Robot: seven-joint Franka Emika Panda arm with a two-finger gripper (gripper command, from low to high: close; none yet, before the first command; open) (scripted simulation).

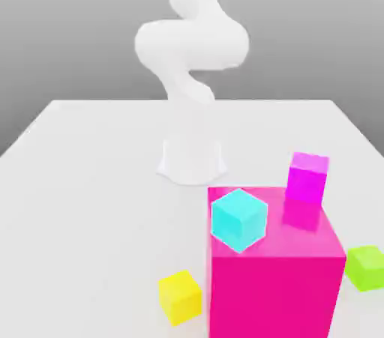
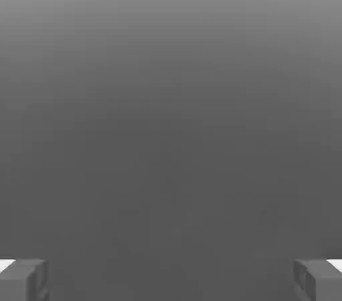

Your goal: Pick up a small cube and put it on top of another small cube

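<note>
Small cubes lie apart from the open, empty hand [image 2: 171, 281]: the worktop [image 1: 97, 216] carries a magenta block [image 1: 274, 295], cut off below; cyan [image 1: 239, 219] and purple [image 1: 307, 177] cubes show over its top, yellow [image 1: 180, 297] and green [image 1: 366, 268] beside it. The arm [image 1: 193, 44] is cropped above, green at the exterior view's right.

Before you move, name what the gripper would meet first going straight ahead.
Judging by the hand view, the way ahead of the gripper looks free: plain grey between the open jaws, though depth is hard to judge.
</note>
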